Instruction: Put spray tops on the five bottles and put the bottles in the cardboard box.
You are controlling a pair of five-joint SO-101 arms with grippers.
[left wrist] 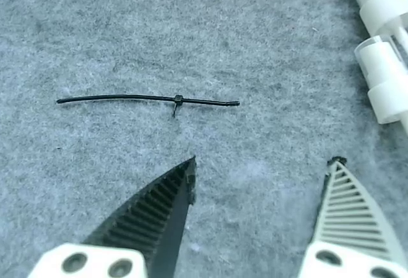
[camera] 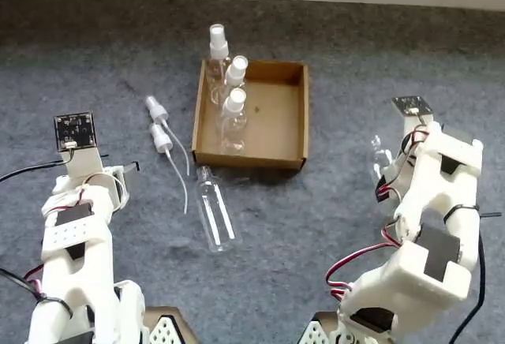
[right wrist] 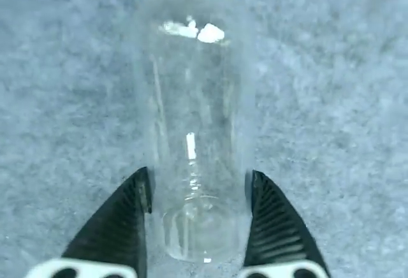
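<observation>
The cardboard box [camera: 290, 115] sits mid-table. Three clear bottles with white spray tops are at its left side: one [camera: 218, 48] at the far corner, two more [camera: 235, 72] [camera: 232, 115] nearer. An uncapped bottle [camera: 215, 206] lies on the carpet in front of the box. Two loose spray tops [camera: 156, 109] [camera: 162, 137] [left wrist: 382, 42] lie left of the box. My left gripper [left wrist: 262, 163] [camera: 126, 172] is open over bare carpet near those tops. Right of the box, my right gripper [right wrist: 199, 176] [camera: 384, 172] is shut on the base of another uncapped bottle [right wrist: 191, 99] [camera: 381, 153].
A black cable tie [left wrist: 153, 99] lies on the grey carpet just ahead of the left gripper's fingers [left wrist: 169, 208]. The carpet runs to a pale wall at the back. Open carpet lies between the two arms in front of the lying bottle.
</observation>
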